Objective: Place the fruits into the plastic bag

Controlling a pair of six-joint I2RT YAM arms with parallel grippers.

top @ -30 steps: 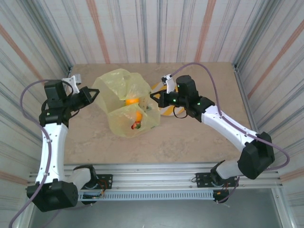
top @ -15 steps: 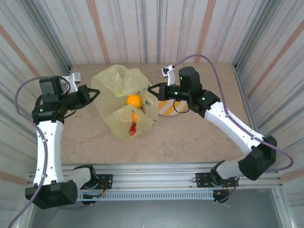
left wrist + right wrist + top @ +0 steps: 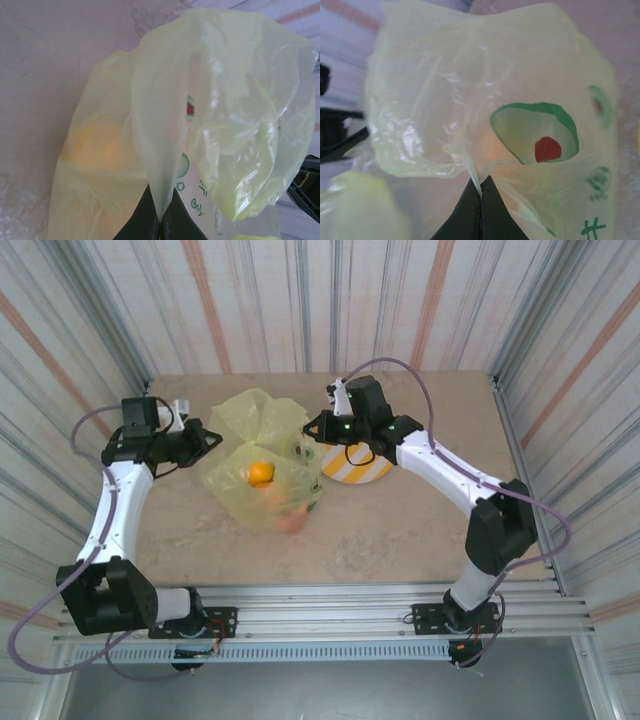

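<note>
Wondering which way the plastic bag (image 3: 262,455) lies from each pincer, anyone got a read? — mango_mike

It's stretched between them, long axis running back to front over the table (image 3: 430,530). The left gripper (image 3: 203,437) is clamped on a fold of film at the bag's left edge, and the right gripper (image 3: 313,427) is pinched on its right edge. Both wrist views show the fingers closed with only thin film between them. So neither arm is nearer, both are touching it.

The bag's crinkly, see-through yellow-green with green print and a red dot, sagging toward the near edge. One orange fruit (image 3: 261,473) sits mid-bag and a peachy fruit (image 3: 290,522) lies low down. My guess is the mouth flops if either lets go. The striped plate (image 3: 362,472) is just beside the right side. — yam_lurker
</note>
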